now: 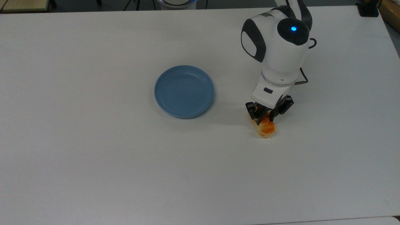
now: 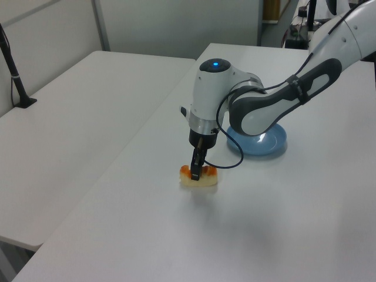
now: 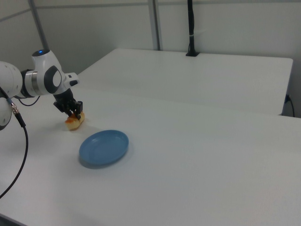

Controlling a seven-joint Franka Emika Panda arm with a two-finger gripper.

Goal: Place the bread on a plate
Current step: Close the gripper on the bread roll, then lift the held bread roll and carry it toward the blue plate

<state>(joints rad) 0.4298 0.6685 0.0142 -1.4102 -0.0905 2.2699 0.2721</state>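
Note:
The bread (image 1: 267, 128), a small braided roll with an orange-brown top, lies on the white table (image 1: 93, 156) to the right of the blue plate (image 1: 184, 91) in the top view. My gripper (image 1: 264, 120) points straight down over the roll's far end, and its black fingers are shut on the bread from both sides. The arm covers that end of the roll. In the left view the gripper (image 2: 195, 173) reaches down into the bread (image 2: 198, 178), with the plate (image 2: 267, 141) behind the arm. In the right view the bread (image 3: 74, 122) sits up and to the left of the plate (image 3: 104, 147).
The plate holds nothing. A second white table (image 2: 88, 100) stands alongside, with a black post (image 2: 14, 76) clamped to it. A black cable (image 3: 21, 141) hangs from the arm. A dark clamp (image 1: 368, 9) sits at the table's far right corner.

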